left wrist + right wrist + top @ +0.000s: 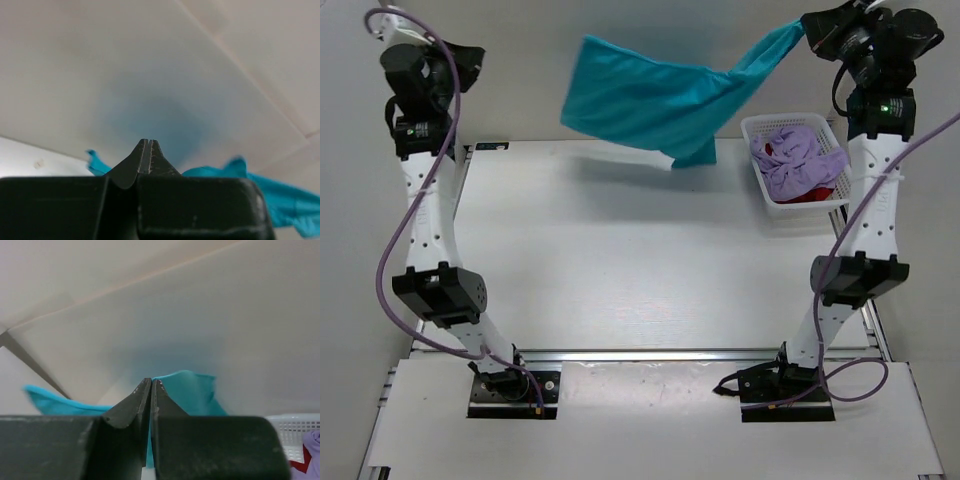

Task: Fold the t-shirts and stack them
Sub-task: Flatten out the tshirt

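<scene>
The plain teal cloth short-sleeved shirt (650,100) hangs in the air, trailing leftward from the right end effector (151,382), whose fingers pinch one edge tight. Below that end effector, a white plastic mesh basket (800,208) on the worktop (620,260) holds the crumpled lavender shirt (800,160) atop the deep red shirt (817,192). The left end effector (148,142) is raised, its fingers pressed together, empty.

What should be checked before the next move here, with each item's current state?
1. Right gripper clamped on the teal cloth short-sleeved t-shirt: ok.
2. Left gripper holding it: not ok; shut, apart from it.
3. Shirt spread on the white table: not ok; it hangs above.
4. Lavender purple cloth t-shirt and deep red cloth t-shirt out of the white plastic mesh basket: not ok; both inside.
5. How much cloth the right gripper pinches: cannot tell.
</scene>
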Controlling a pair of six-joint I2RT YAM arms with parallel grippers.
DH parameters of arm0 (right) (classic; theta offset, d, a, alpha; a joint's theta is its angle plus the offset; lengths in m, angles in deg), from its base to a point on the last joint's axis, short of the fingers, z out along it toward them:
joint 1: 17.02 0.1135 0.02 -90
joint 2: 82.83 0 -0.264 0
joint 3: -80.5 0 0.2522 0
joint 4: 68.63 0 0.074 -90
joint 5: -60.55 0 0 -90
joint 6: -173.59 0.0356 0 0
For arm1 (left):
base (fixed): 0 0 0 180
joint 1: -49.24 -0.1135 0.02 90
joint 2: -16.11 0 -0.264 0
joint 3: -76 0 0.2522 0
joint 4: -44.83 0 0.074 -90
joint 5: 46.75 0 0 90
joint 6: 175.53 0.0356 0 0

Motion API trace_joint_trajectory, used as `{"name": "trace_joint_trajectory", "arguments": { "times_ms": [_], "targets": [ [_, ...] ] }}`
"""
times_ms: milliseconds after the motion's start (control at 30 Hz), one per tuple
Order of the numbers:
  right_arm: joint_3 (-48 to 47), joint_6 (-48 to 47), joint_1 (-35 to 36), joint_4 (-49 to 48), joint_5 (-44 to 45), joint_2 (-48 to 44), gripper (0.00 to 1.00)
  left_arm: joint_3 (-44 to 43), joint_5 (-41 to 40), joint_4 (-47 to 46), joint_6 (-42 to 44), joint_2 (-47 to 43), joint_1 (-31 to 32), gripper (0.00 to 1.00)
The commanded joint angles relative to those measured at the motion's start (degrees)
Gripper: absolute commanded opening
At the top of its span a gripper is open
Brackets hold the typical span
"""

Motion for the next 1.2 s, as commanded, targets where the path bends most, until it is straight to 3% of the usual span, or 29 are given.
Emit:
{"name": "trace_joint_trajectory", "arguments": {
  "times_ms": [0, 133, 167, 233, 333, 367, 467, 567, 633, 767, 900, 1000, 1100, 1167],
  "targets": [
    [4.09, -2.13, 1.29, -0.04, 0.95, -5.47, 0.0, 4.71, -2.2, 0.35, 0.9, -3.23, -1.66, 0.0],
    [16.03, -8.35, 4.53, 6.04, 6.58, -10.3, 0.0, 16.81, -5.8, -1.83, 3.8, -10.24, -1.05, 0.0],
    [23.63, -9.25, 4.98, 4.48, 7.11, -13.53, 0.0, 19.82, -5.89, -3.24, 3.63, -11.49, -0.78, 0.0],
    [33.57, -9.34, 6.21, 1.75, 7.47, -20.12, 0.0, 32.88, -7.29, -7.11, 4.41, -16.66, 3.16, 0.0],
    [46.51, -9.08, 10.07, 0.33, 10.45, -26.46, 0.0, 45.65, -12.03, -10.11, 7.66, -18.36, 19.29, 0.02],
    [51.6, -8.73, 10.69, -0.8, 11.85, -27.88, 0.0, 47.61, -13.44, -10.37, 7.59, -17.57, 21.87, 0.03],
    [62.95, -8.29, 11.23, -2.74, 13.8, -33.95, 0.0, 55.26, -8.47, -18.69, 2.43, -12.65, 28.13, 0.21],
    [70.53, -7.32, 9.65, -4.24, 13.36, -38.78, 0.0, 54.93, -5.63, -21.01, -0.5, -5.45, 33.31, 0.4],
    [73.27, -7.41, 8.94, -4.76, 12.58, -40.89, 0.0, 51.51, -5.81, -22.14, -1.11, 0.16, 37.44, 0.5],
    [77.05, -7.49, 7.02, -5.11, 11.86, -42.3, 0.0, 43.87, -5.63, -23.73, -5.58, 9.31, 41.15, 0.58],
    [80.91, -6.62, 6.83, -6.7, 9.67, -43.8, 0.0, 37.0, -7.91, -23.99, -12.52, 16.53, 42.64, 0.54],
    [82.67, -6.36, 7.79, -7.31, 9.75, -44.06, 0.0, 26.83, -9.65, -22.52, -13.95, 23.72, 43.69, 0.5],
    [85.14, -6.0, 8.24, -7.84, 8.96, -45.21, 0.0, 3.03, -12.49, -8.38, -10.27, 36.29, 45.36, 0.49],
    [86.63, -5.83, 7.89, -7.85, 7.92, -46.17, 0.0, -18.53, -12.83, 1.53, -9.55, 48.29, 45.63, 0.48]
  ]
}}
